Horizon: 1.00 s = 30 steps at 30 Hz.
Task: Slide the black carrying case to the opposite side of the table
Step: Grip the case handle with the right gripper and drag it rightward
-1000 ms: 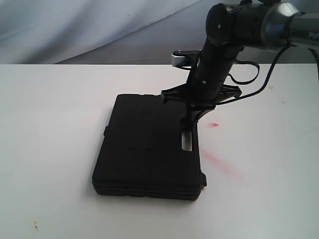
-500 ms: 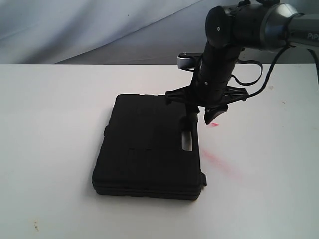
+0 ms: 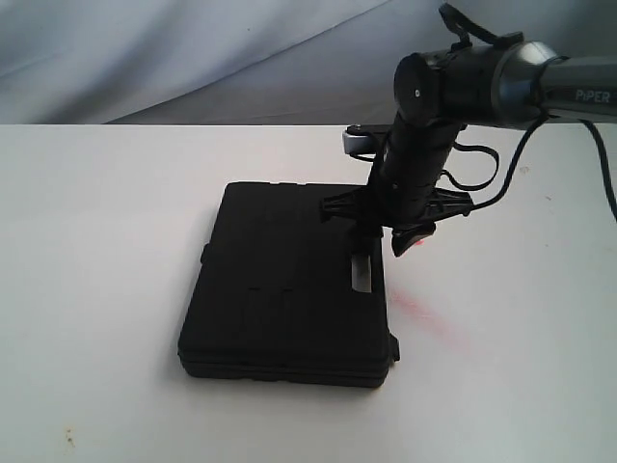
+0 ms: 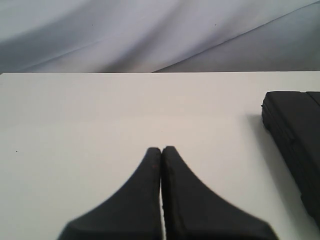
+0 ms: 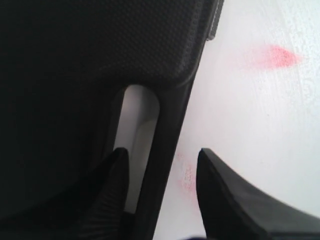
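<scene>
The black case (image 3: 280,280) lies flat on the white table (image 3: 106,241), its handle slot (image 3: 362,273) on the edge facing right. My right gripper (image 3: 388,243) points down at that edge and is open. In the right wrist view the right gripper (image 5: 161,151) straddles the handle bar (image 5: 172,120): one finger sits in the slot (image 5: 139,120), the other hangs over bare table (image 5: 250,125). My left gripper (image 4: 162,148) is shut on nothing, well above the table, with a corner of the case (image 4: 295,130) off to one side. The left arm is out of the exterior view.
Red smears (image 3: 419,313) mark the table beside the case's handle edge, and another red smear (image 5: 277,55) shows in the right wrist view. Small specks (image 3: 69,439) lie near the front left. A grey cloth backdrop (image 3: 193,58) hangs behind the table's far edge.
The right gripper's outer finger has spread away from the case edge and the wrist has shifted slightly. The case has not moved.
</scene>
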Each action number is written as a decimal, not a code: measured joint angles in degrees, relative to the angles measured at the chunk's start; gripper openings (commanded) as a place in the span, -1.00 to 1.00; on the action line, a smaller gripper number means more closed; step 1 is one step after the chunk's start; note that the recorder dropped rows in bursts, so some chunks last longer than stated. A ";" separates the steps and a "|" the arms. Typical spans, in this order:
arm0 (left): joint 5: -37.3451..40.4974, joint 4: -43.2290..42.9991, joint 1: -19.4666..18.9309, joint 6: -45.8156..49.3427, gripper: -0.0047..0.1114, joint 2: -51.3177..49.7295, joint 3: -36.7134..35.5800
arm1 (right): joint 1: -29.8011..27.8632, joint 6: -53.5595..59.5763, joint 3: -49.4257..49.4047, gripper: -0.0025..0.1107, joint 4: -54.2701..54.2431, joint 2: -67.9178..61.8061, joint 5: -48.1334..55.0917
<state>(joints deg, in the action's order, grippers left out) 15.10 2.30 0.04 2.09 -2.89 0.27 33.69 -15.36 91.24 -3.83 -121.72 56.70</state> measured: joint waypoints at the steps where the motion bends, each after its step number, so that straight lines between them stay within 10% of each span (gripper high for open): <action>1: 0.00 0.00 0.00 0.00 -0.92 0.00 0.00 | 0.00 -0.12 -0.13 -0.23 0.00 0.00 -0.63; 14: 0.00 0.00 0.00 0.00 -0.92 0.00 0.00 | 0.12 -1.28 -2.75 -0.27 -0.69 -2.20 -3.59; 30: 0.00 0.00 0.00 0.00 -0.92 0.00 0.00 | 0.24 -2.17 -2.86 -0.96 -1.04 -2.86 -5.26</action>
<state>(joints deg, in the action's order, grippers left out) 15.10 2.30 0.04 2.09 -2.89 0.27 33.94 -17.53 88.38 -4.87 -124.57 51.44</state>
